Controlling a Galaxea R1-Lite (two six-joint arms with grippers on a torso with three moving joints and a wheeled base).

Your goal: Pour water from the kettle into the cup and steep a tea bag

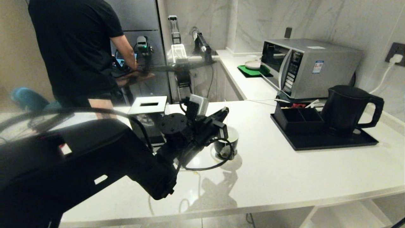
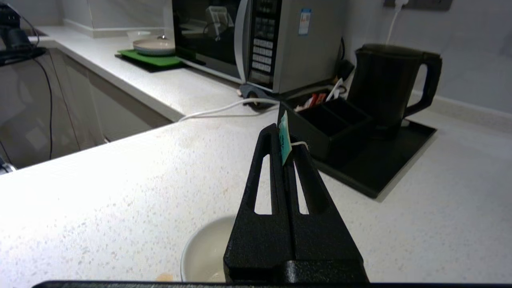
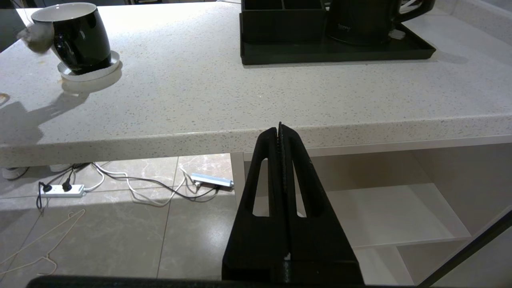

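Observation:
The glossy black cup with a white inside stands on a white saucer mid-counter. Just above it, my left gripper is shut on the teal paper tag and white string of the tea bag. The pale grey tea bag dangles outside the cup, against its near side. I cannot tell whether water is in the cup. The matte black kettle stands on a black tray at the right. My right gripper is shut and empty, parked in front of the counter's edge, a little higher than its top.
A black two-compartment box shares the tray with the kettle. Behind it stands a silver microwave. A white-topped tissue box sits left of the cup. A person in black stands at the back left. Open shelves lie under the counter.

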